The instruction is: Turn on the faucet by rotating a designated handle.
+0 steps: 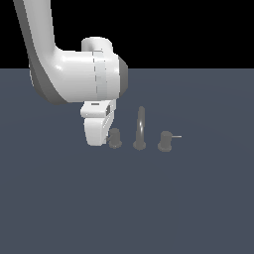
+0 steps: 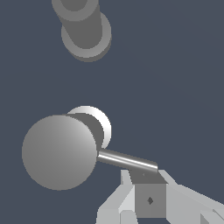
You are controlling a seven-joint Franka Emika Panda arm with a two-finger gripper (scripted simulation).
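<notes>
From where I stand there is little to the place. A flat, plain desk [image 1: 198, 208] of dull slate blue runs across the whole lower part of the exterior view, without seams, marks or pattern. Its far edge cuts a straight level line from one side to the other. Beyond that edge hangs a pure black backdrop [image 1: 188, 30], with no walls, windows or lamps to make out. The light is soft and even, and shadows on the surface are hardly visible.

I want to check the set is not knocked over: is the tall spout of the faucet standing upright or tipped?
Upright. In the exterior view the spout rises straight from its round base on the floor, between the handle and the other knob.
</notes>
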